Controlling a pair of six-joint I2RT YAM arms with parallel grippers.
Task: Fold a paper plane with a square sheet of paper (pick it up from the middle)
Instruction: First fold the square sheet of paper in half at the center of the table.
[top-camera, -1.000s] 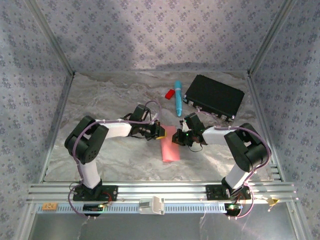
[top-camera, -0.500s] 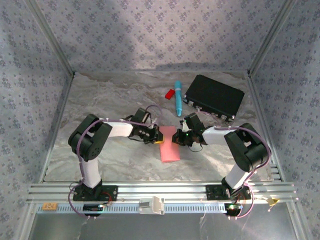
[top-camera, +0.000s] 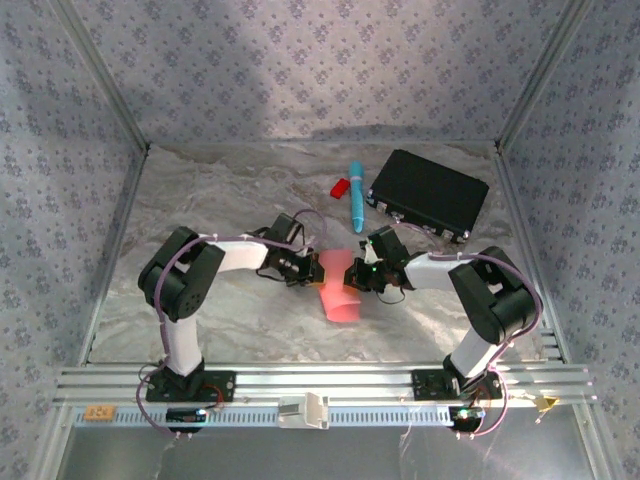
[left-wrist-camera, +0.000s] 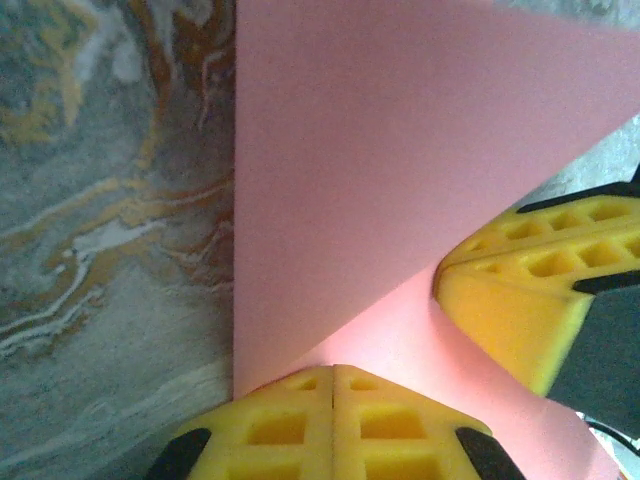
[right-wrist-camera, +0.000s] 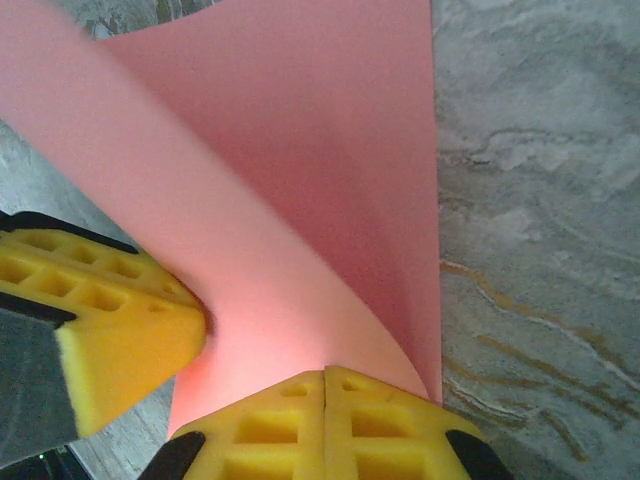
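**Top view.** The square sheet of paper (top-camera: 338, 292) lies mid-bench (top-camera: 220, 190) between the two arms. Its near part rests on the surface and its far part is raised and curled. The left tool (top-camera: 306, 270) and the right tool (top-camera: 356, 276) meet it from either side.

**Left wrist view.** The left tool (left-wrist-camera: 333, 385) is fully closed, with the sheet's edge pinched between its pads. The right tool touches the sheet just beside it.

**Right wrist view.** The right tool (right-wrist-camera: 325, 385) is likewise clamped on the sheet, which bows upward.

**Judgement.** A fold is being formed. Both tools should travel together without pulling apart, and lay edge on edge before the crease is pressed. Uneven travel risks a skewed fold or a tear.
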